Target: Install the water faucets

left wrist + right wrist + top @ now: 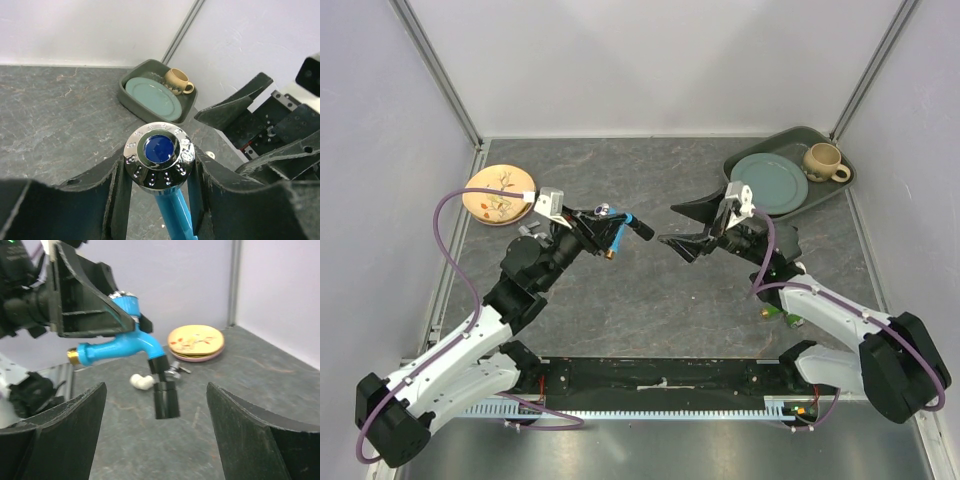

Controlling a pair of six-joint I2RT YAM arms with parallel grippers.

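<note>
My left gripper (605,230) is shut on the bright blue faucet (620,222) and holds it in the air above the middle of the table. Its chrome round knob (159,156) sits between the fingers of that gripper (158,180). In the right wrist view the blue faucet (117,347) shows its brass threaded tip (73,356) to the left and its black end piece (165,392) hanging down. My right gripper (684,228) is open and empty, facing the faucet from the right with a gap between them (156,395). The green faucet (783,314) lies on the table beside the right arm.
A white elbow pipe piece (141,381) and a small metal part (175,370) lie on the table under the left arm. A flowered plate (500,194) is at the back left. A dark tray (840,195) with a green plate (769,182) and a mug (823,161) stands at the back right.
</note>
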